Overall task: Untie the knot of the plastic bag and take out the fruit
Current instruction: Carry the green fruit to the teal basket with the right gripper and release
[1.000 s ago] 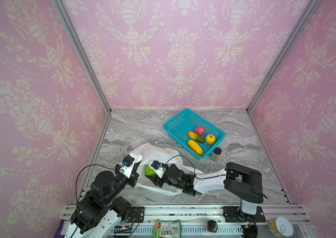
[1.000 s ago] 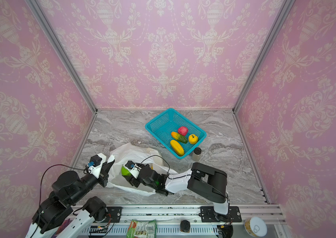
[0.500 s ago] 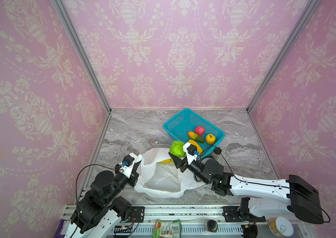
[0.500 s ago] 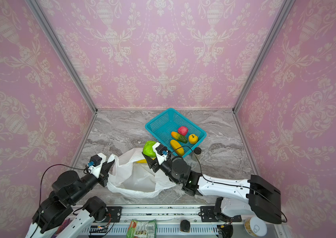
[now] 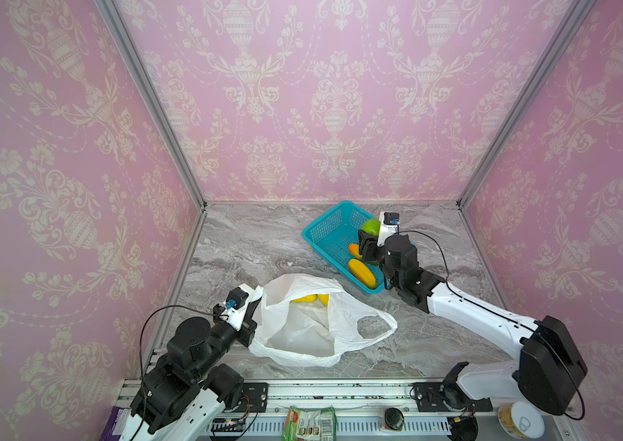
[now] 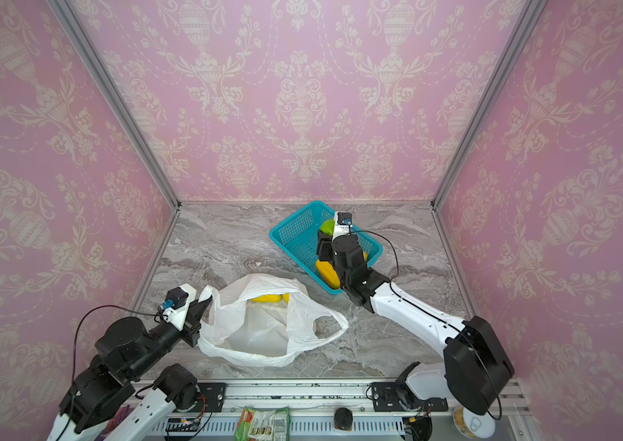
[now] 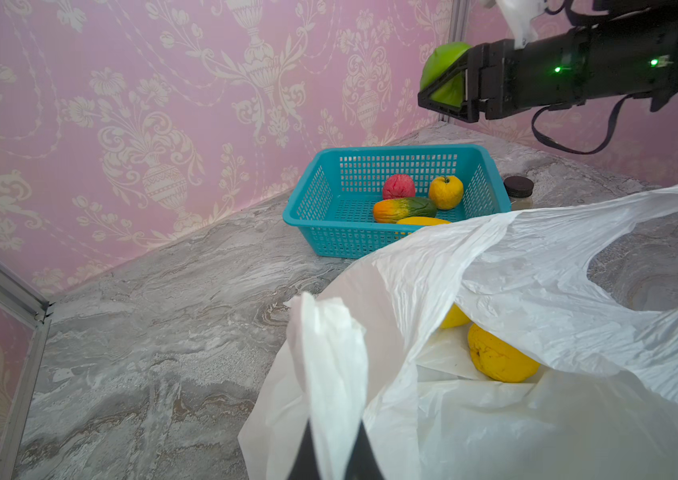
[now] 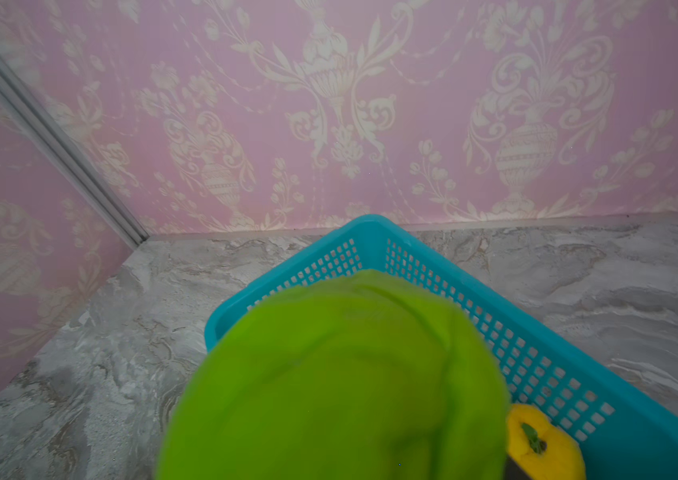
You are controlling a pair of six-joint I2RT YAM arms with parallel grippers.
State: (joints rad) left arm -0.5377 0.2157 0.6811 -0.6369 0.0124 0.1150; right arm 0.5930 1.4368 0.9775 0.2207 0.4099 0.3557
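Jaws of left gripper (image 5: 253,310), 7 o'clock, are clamped tight on the plastic bag (image 5: 302,332) rim; bag lies open at 6 o'clock, yellow fruit (image 5: 309,298) inside. Right gripper (image 5: 368,237) at 1 o'clock grips a green bell pepper (image 5: 371,226) above the teal basket (image 5: 324,226), other fruit (image 7: 403,209) lying in it.

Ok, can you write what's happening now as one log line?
left pincer: shut on plastic bag handle | right pincer: holding green bell pepper over teal basket | plastic bag: open, yellow fruit inside
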